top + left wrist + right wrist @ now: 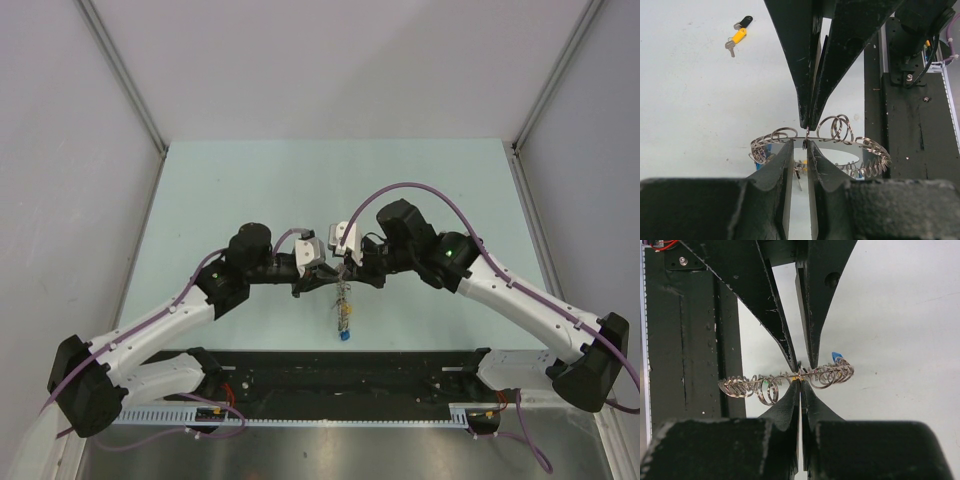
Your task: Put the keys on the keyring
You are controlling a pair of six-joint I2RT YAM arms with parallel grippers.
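From above, my left tool [324,272] and right tool [347,267] meet mid-frame over the counter [250,180], with the keyring [343,300] hanging between them. In the left wrist view my left tool, barely parted, is at its rim; two keys [738,34] lie upper left. In the right wrist view my right tool is clamped fully closed on it.

A pale green table [250,180] sits enclosed by plain grey walls [340,60] with metal corner posts [120,70].
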